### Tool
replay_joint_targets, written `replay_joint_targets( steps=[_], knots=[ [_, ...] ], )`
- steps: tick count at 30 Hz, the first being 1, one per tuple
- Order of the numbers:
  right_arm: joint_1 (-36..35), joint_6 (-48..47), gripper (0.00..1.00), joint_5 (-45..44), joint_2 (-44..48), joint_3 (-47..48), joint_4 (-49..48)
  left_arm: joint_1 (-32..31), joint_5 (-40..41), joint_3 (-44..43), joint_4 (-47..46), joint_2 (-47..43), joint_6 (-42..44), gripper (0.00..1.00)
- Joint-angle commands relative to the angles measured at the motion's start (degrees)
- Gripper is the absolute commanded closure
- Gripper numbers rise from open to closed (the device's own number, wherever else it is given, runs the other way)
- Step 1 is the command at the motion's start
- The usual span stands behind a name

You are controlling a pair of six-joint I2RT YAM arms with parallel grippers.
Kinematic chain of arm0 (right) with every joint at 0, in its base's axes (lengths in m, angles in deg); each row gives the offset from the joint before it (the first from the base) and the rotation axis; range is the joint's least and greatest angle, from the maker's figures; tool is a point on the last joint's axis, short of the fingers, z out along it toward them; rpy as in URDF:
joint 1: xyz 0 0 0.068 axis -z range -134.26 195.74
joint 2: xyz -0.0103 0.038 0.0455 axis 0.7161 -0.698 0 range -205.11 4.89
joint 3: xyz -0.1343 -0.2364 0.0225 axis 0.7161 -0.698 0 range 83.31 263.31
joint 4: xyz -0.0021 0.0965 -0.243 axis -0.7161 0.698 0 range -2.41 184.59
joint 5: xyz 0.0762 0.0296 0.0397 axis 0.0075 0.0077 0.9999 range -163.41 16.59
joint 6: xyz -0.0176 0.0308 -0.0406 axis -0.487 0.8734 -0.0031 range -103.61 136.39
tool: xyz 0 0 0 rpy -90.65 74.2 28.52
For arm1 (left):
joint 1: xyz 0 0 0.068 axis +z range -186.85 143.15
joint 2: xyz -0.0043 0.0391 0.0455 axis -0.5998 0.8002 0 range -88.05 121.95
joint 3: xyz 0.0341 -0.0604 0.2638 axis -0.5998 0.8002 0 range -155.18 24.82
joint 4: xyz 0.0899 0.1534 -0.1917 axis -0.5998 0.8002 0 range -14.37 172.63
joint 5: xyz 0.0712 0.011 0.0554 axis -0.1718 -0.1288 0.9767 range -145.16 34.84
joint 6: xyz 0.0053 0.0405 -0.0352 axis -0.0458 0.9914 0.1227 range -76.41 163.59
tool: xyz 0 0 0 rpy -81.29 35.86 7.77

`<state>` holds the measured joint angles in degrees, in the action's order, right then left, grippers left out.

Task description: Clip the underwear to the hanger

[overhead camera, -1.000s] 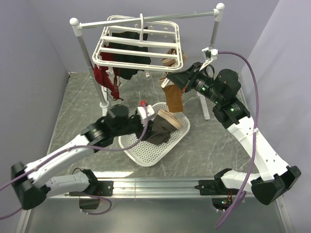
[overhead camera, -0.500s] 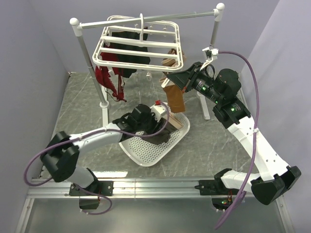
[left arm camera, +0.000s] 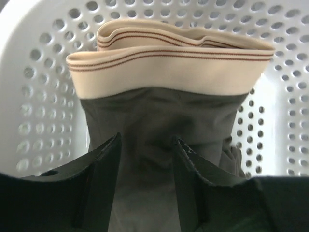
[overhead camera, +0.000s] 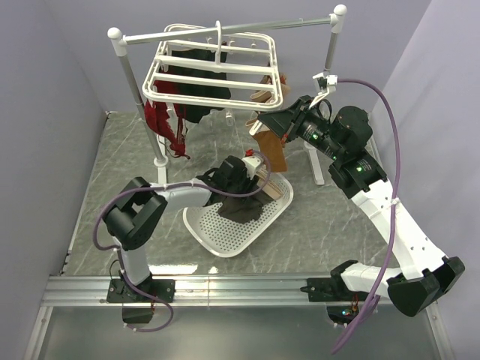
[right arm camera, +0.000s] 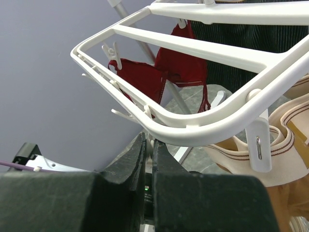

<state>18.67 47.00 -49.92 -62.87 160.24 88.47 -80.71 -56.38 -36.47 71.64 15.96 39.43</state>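
Note:
The underwear (overhead camera: 244,204), dark grey-brown with a pale beige waistband (left arm camera: 169,65), lies in the white perforated basket (overhead camera: 225,236). My left gripper (overhead camera: 241,184) is down in the basket. In the left wrist view it (left arm camera: 145,147) is open, with a fold of the dark fabric (left arm camera: 145,121) between its fingers. The white hanger (overhead camera: 217,100) hangs from the grey rail. My right gripper (overhead camera: 271,120) is at the frame's front right corner. In the right wrist view it (right arm camera: 149,141) is shut on a small white clip under the frame's rim (right arm camera: 203,128).
An orange-brown garment (overhead camera: 270,154) hangs from the hanger's right side, close above the basket. A red lacy garment (overhead camera: 169,124) and a black one (overhead camera: 199,101) hang at the left. The grey rail (overhead camera: 247,26) rests on white posts (overhead camera: 150,120) on the marbled table.
My left arm has swung in and reached farther right over the basket, bringing its gripper down onto the underwear. My right arm has stayed at the hanger's clip.

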Motion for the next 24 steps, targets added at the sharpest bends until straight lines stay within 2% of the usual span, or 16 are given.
replay_joint_targets(
  steps=[1, 5, 10, 14, 16, 24],
  knots=[
    [0.4, 0.4, 1.0, 0.5, -0.3, 2.4, -0.4, -0.1, 1.0, -2.4, -3.6, 2.3, -1.8, 0.5],
    [0.4, 0.2, 1.0, 0.5, -0.3, 2.3, -0.3, -0.2, 1.0, -3.0, -4.3, 5.1, -2.2, 0.64],
    [0.4, 0.2, 1.0, 0.6, -0.7, 2.4, -0.3, -0.1, 2.0, -3.8, -3.0, 6.6, -2.6, 0.77],
    [0.4, -0.1, 1.0, 0.6, -0.7, 2.6, 0.1, -0.1, 0.8, -2.3, -2.0, 1.8, -4.0, 0.94],
    [0.5, -0.4, 1.0, 0.7, -0.5, 2.4, 0.3, -0.4, -0.3, -0.7, -1.2, -1.4, -4.0, 0.99],
    [0.6, -0.6, 1.0, 0.8, -0.4, 2.3, 0.3, -1.9, -3.0, 7.3, 3.8, -20.9, 3.5, 1.0]
  ],
)
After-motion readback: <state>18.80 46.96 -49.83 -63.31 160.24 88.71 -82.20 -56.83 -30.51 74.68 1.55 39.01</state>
